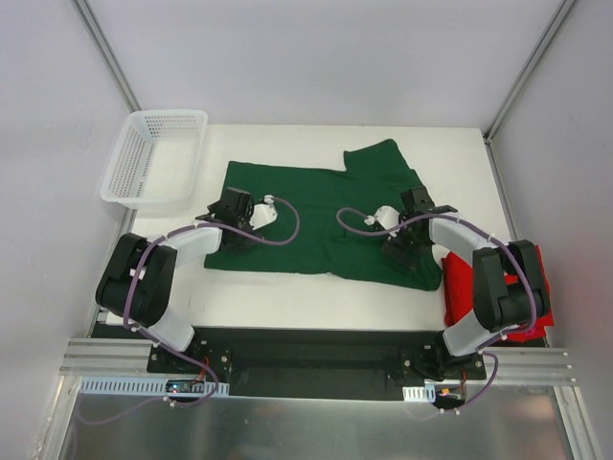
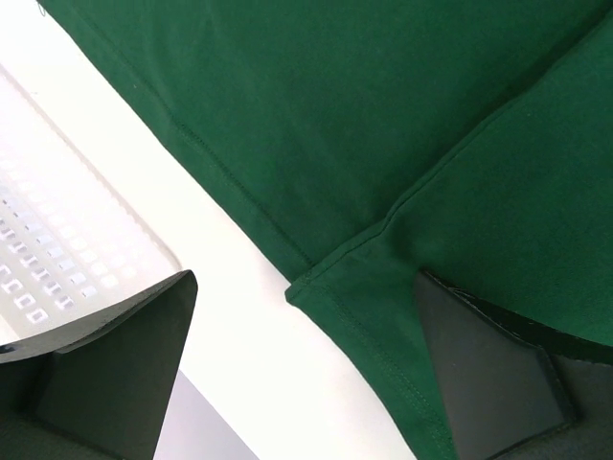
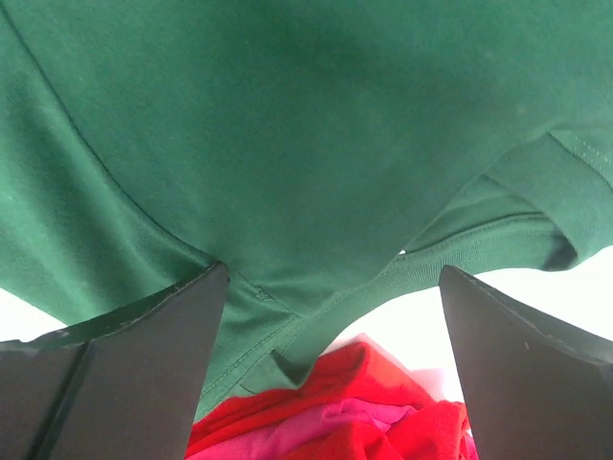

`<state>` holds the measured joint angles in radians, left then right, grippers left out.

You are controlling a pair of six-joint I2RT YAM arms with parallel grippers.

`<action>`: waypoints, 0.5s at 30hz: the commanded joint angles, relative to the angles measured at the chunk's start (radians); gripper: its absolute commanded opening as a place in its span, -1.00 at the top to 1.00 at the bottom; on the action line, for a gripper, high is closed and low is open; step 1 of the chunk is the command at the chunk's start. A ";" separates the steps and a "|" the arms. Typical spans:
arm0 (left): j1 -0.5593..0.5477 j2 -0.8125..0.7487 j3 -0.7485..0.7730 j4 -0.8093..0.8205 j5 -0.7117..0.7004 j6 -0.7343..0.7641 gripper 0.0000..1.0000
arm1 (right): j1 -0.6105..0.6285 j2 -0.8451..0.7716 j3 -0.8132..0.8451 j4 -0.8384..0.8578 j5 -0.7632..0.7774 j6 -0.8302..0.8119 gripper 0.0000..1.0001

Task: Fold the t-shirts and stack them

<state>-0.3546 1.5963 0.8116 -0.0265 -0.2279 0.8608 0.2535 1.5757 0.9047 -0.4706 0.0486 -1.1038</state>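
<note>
Top external view: green t-shirt (image 1: 316,216) flat mid-bench (image 1: 287,295), red t-shirt (image 1: 462,287) bunched at right edge; left fingers (image 2: 105,374) and right fingers (image 3: 134,383) gape wide, holding nothing, arms crooked low over its two ends; best to pinch matching edges evenly, then fold.

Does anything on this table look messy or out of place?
Yes: the red t-shirt lies crumpled at the table's right edge beside the right arm, while the green t-shirt lies spread out.
</note>
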 commanded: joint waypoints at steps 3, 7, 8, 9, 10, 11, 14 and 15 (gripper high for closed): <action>-0.012 -0.045 -0.138 -0.176 -0.017 0.029 -0.99 | 0.033 -0.006 0.010 -0.068 0.000 0.009 -0.92; -0.012 -0.091 -0.187 -0.182 -0.040 0.056 -0.99 | 0.035 0.009 0.028 -0.092 0.007 -0.007 -0.92; -0.011 -0.099 -0.205 -0.184 -0.048 0.060 -0.99 | 0.035 0.010 0.031 -0.100 0.007 -0.011 -0.92; -0.011 -0.114 -0.213 -0.184 -0.051 0.060 -0.99 | 0.036 0.009 0.033 -0.105 0.010 -0.016 -0.92; -0.009 -0.124 -0.219 -0.187 -0.053 0.066 -0.99 | 0.036 0.010 0.033 -0.108 0.011 -0.019 -0.92; -0.009 -0.131 -0.232 -0.188 -0.053 0.067 -0.99 | 0.036 0.009 0.034 -0.115 0.014 -0.025 -0.92; -0.011 -0.162 -0.239 -0.199 -0.053 0.061 -0.99 | 0.038 0.017 0.040 -0.140 0.011 -0.030 -0.92; -0.011 -0.167 -0.241 -0.202 -0.054 0.061 -0.99 | 0.038 0.018 0.042 -0.145 0.010 -0.031 -0.92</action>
<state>-0.3611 1.4258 0.6353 -0.0364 -0.2943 0.9260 0.2844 1.5810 0.9157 -0.5350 0.0540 -1.1126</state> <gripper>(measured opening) 0.992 0.959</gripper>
